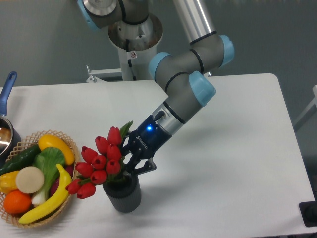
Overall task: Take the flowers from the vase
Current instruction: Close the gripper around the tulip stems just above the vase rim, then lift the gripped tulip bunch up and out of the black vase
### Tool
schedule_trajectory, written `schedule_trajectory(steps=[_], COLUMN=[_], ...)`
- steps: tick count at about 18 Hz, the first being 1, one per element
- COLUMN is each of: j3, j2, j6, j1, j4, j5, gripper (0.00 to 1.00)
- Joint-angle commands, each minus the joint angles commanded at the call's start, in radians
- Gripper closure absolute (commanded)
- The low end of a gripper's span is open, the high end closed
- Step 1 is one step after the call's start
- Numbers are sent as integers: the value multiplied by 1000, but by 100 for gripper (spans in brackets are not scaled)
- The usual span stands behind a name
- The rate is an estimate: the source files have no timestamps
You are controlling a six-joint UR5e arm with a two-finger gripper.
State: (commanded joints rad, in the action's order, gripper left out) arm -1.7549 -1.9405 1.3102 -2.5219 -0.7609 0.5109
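Observation:
The flowers (pixel 99 166), a bunch of glossy red tulip buds with green leaves, stand in the vase (pixel 124 196), a small dark grey ribbed cylinder near the table's front edge. The bunch leans left, wider than the vase. My gripper (pixel 130 166) reaches down from the upper right and sits right at the bunch, just above the vase's mouth. Its dark fingers (pixel 141 167) close in around the stems behind the buds. The buds and leaves hide the fingertips, so I cannot tell whether they grip the stems.
A wicker basket (pixel 64 136) of fruit and vegetables stands at the front left, close to the flowers. A blue-handled pot (pixel 7 91) sits at the left edge. The arm's base stands behind the table's far edge.

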Motion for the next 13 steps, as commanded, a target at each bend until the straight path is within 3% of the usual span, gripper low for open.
schedule_trajectory(steps=[5, 13], j3=[8, 72], j2=[35, 86], j6=[-46, -212], j1=[-6, -2], j4=[0, 0], j5=[-37, -77], gripper=[60, 60])
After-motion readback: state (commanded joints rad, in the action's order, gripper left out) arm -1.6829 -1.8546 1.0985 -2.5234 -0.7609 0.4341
